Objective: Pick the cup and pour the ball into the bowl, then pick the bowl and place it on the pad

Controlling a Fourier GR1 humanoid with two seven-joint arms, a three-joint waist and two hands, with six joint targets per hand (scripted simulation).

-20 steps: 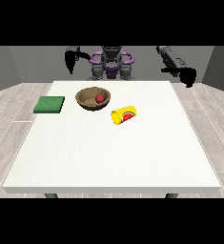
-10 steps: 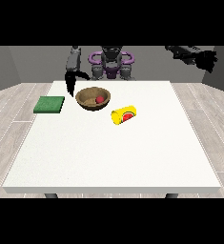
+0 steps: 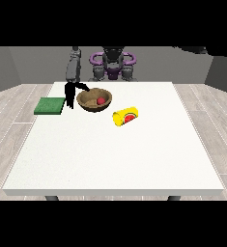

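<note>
White table (image 3: 110, 154): bowl (image 3: 94, 100) holding ball (image 3: 100, 100); my hand at the view's left (image 3: 71, 90), fingers spread at its rim, could tip it.

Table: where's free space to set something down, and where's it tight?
Free: the table's whole near half in front of the cup, plus the view's right side. Crowded: the far left, where pad, hand and bowl sit close.
</note>
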